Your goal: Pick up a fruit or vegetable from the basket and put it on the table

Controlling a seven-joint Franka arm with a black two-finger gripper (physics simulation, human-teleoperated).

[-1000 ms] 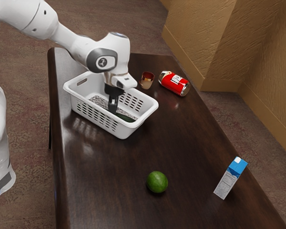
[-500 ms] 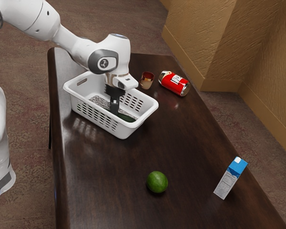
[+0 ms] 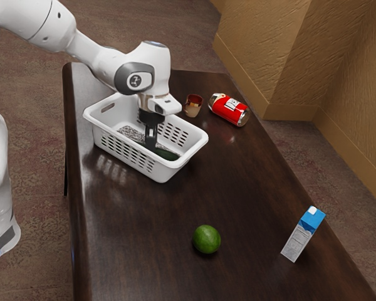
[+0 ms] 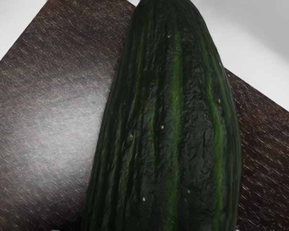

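My gripper (image 3: 151, 139) reaches down into the white basket (image 3: 167, 174), at the dark green cucumber (image 3: 168, 153) lying in it. How its two sides stand against the cucumber cannot be made out. From the wrist, the cucumber (image 4: 168, 120) looks large and close under my hand, running down to the picture's lower edge, with white basket wall (image 4: 265, 36) beyond it. The part of the cucumber behind the gripper is hidden in the exterior view.
A round green fruit (image 3: 207, 239) rests on the dark table (image 3: 144, 219), with a blue and grey carton (image 3: 302, 234) toward the exterior view's right. Past the basket are a copper-coloured cup (image 3: 193, 105) and a red can (image 3: 229, 110) lying on its side.
My hand has shifted and turned slightly inside the basket, staying low at the cucumber. Basket, fruit, carton, cup and can have kept their places.
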